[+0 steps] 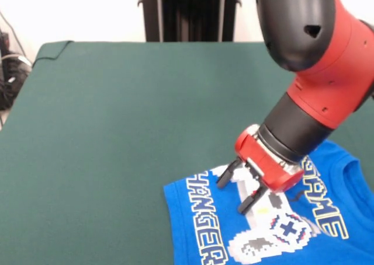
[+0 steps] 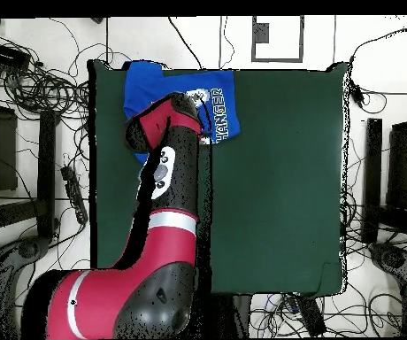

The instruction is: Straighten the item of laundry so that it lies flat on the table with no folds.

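The item of laundry, a bright blue T-shirt, lies print side up at the lower right of the front view and runs off the bottom edge. White-and-yellow lettering and a white controller print show on it. My gripper is tilted, down at the shirt. It is open, with its black fingers spread over the print and nothing between them. In the overhead view the shirt sits at the top-left corner of the table. There the arm covers part of it and hides the gripper.
The dark green table stretches wide to the left of the shirt. Its cloth is rumpled at one far corner. Cables and black stands surround the table on the floor.
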